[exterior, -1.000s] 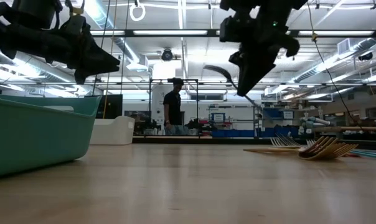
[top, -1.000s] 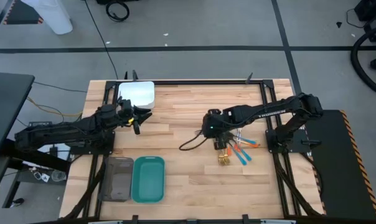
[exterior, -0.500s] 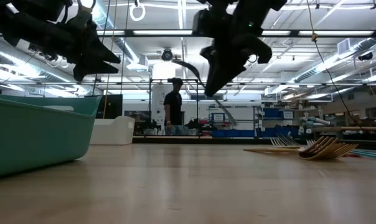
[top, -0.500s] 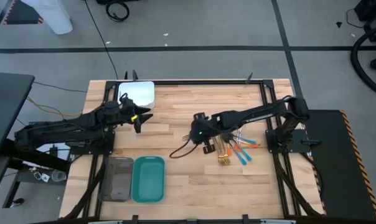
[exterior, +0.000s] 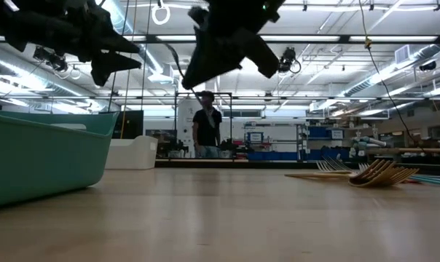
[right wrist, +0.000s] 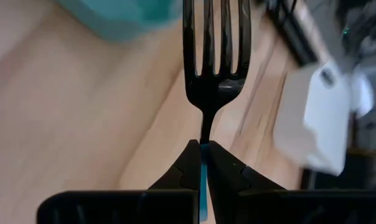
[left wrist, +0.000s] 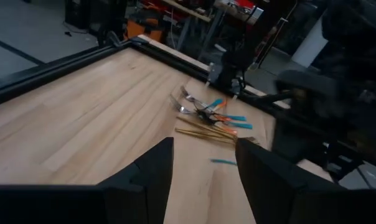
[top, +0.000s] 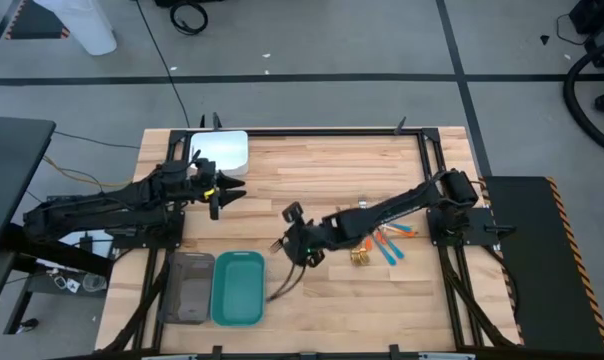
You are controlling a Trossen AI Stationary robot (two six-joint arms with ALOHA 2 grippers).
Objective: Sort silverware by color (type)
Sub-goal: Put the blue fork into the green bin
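A glossy dark metal fork (right wrist: pixel 214 59) above a pale, smooth wooden table (top: pixel 312 165), beside matt plastic trays (top: pixel 238 288).

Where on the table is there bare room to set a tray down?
Bare wood runs along the far edge from the white tray to the right corner, and along the near edge right of the teal tray. It is crowded around the silverware pile and where the right gripper holds a dark fork.

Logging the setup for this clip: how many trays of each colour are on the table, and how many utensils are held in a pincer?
white tray: 1
grey tray: 1
teal tray: 1
dark fork, held in the right pincer: 1
Total: 3 trays and 1 held utensil, 4 things
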